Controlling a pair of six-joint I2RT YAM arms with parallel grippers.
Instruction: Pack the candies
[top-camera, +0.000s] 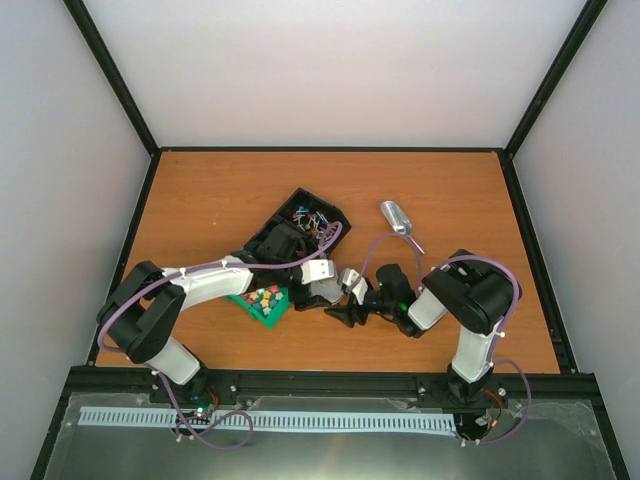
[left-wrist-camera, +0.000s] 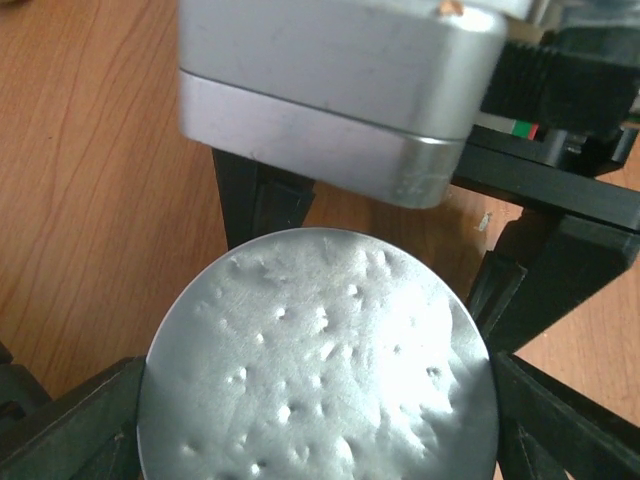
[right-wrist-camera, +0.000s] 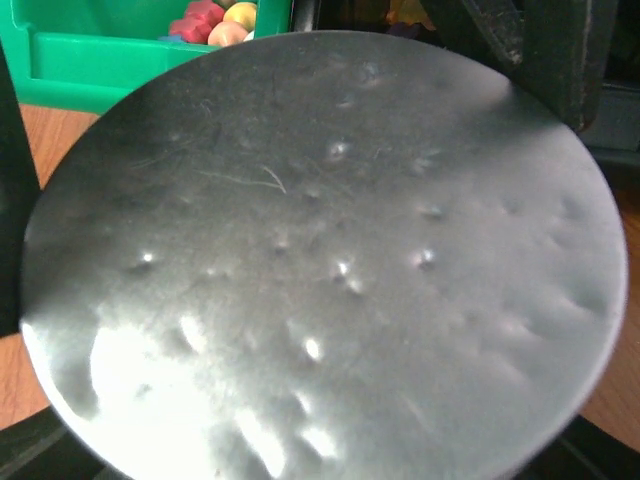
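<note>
The candies (top-camera: 311, 214), thin red, blue and white wrapped sweets, lie in a black bin (top-camera: 290, 235) behind the left arm. A metal scoop (top-camera: 396, 216) lies on the table to their right. My two grippers meet at the table's middle. My left gripper (top-camera: 322, 278) (left-wrist-camera: 318, 400) is shut on a round dented silver tin (left-wrist-camera: 320, 350). My right gripper (top-camera: 350, 292) (right-wrist-camera: 320, 300) is shut on the same round silver tin (right-wrist-camera: 330, 250), which shows face-on in the left wrist view (left-wrist-camera: 330, 90). The tin hides most of both pairs of fingers.
A green bin (top-camera: 262, 312) (right-wrist-camera: 100, 60) with red, yellow and pink sweets (top-camera: 264, 297) (right-wrist-camera: 215, 20) sits just left of the grippers, under the left forearm. Black frame rails border the wooden table (top-camera: 220, 190).
</note>
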